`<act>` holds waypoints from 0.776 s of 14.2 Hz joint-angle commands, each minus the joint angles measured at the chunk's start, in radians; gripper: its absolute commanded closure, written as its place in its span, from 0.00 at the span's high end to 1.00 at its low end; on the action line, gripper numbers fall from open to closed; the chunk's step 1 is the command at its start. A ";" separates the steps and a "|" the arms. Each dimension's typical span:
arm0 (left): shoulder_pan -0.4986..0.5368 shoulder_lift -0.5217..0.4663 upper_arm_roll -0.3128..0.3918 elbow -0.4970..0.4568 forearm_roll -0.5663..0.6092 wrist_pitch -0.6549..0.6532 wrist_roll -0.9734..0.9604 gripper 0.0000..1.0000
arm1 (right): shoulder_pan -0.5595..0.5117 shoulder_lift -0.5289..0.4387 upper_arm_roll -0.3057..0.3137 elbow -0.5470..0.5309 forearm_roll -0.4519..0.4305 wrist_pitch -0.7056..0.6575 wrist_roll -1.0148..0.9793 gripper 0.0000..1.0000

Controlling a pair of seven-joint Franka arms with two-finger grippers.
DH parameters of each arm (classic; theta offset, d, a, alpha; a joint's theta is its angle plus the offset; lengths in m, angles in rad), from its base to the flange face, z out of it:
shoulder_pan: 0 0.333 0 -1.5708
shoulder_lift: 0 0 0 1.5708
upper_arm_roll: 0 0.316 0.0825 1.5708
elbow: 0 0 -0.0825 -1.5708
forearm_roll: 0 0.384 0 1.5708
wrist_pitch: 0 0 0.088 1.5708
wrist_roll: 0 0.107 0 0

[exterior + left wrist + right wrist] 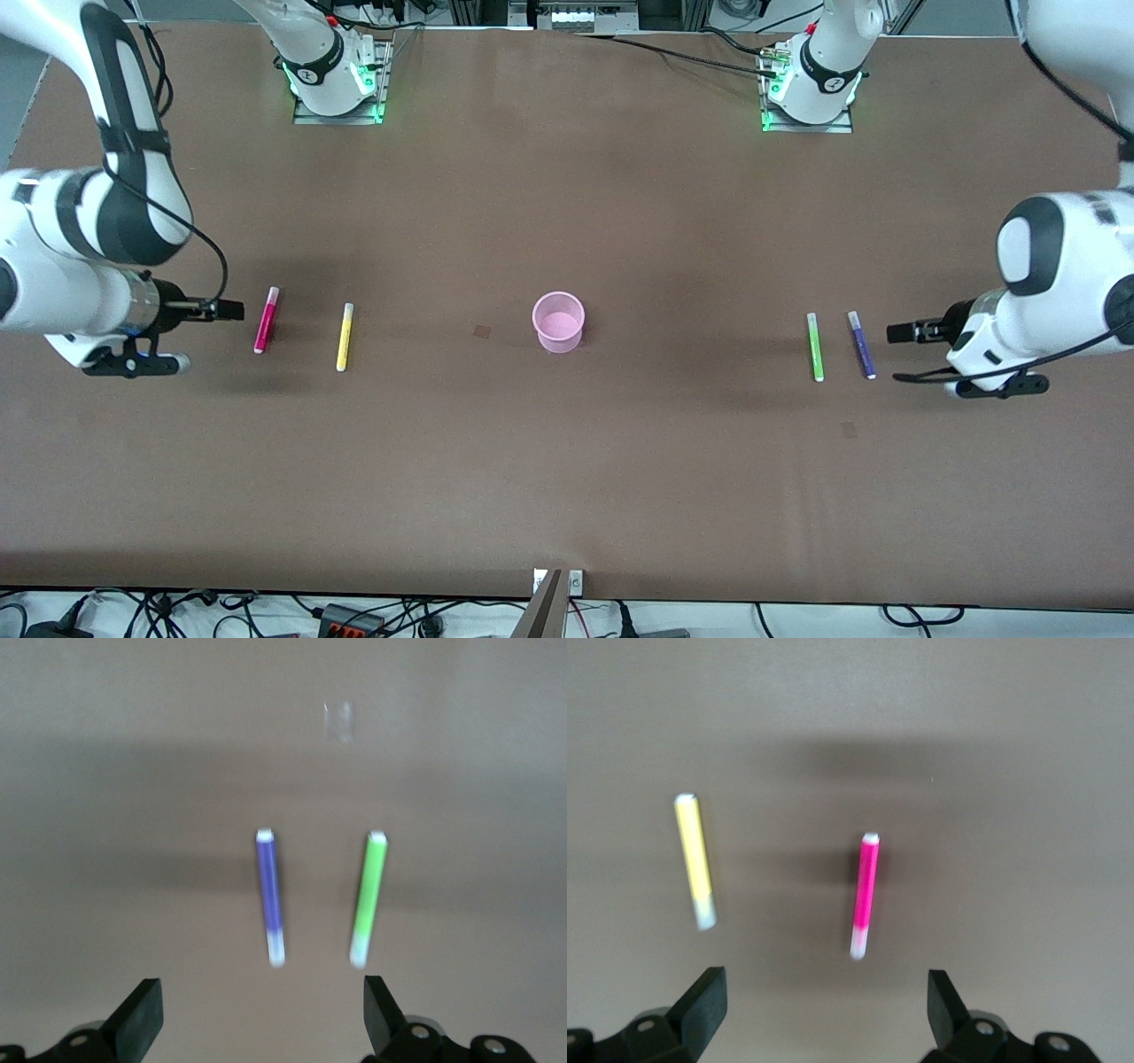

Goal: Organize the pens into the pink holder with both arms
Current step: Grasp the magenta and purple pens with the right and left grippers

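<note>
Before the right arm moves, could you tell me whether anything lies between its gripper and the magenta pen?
Nothing visible does: the open right gripper is still high above the table, short of the magenta pen, with only open air between.

Your brown table [567, 221] carries two small darker marks: one patch [482, 331] near mid-table, a second patch [849, 430] nearer the front camera than the first (toward the left arm's end). Cables [372, 616] lie past the table's near edge.

You had four pens — magenta [266, 320], yellow [345, 337], green [814, 346], purple [861, 345] — one pink holder [558, 322], and two arms.
</note>
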 commanded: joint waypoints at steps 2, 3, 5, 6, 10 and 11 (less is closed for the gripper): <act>0.021 0.089 -0.002 -0.027 0.025 0.170 0.019 0.96 | -0.049 0.101 0.005 0.016 -0.011 0.077 -0.074 1.00; 0.023 0.106 -0.002 -0.040 0.025 0.191 0.019 0.90 | -0.050 0.120 0.005 0.016 -0.011 0.091 -0.074 1.00; 0.021 0.131 -0.002 -0.053 0.028 0.219 0.019 0.78 | -0.058 0.163 0.005 0.016 -0.011 0.100 -0.076 1.00; 0.020 0.139 -0.002 -0.056 0.028 0.219 0.019 0.72 | -0.059 0.189 0.005 0.016 -0.011 0.102 -0.088 1.00; 0.012 0.174 -0.004 -0.054 0.028 0.240 0.017 0.59 | -0.067 0.255 0.005 0.016 -0.010 0.153 -0.104 0.97; 0.012 0.183 -0.004 -0.054 0.028 0.257 0.017 0.57 | -0.066 0.258 0.006 0.016 -0.010 0.154 -0.104 0.93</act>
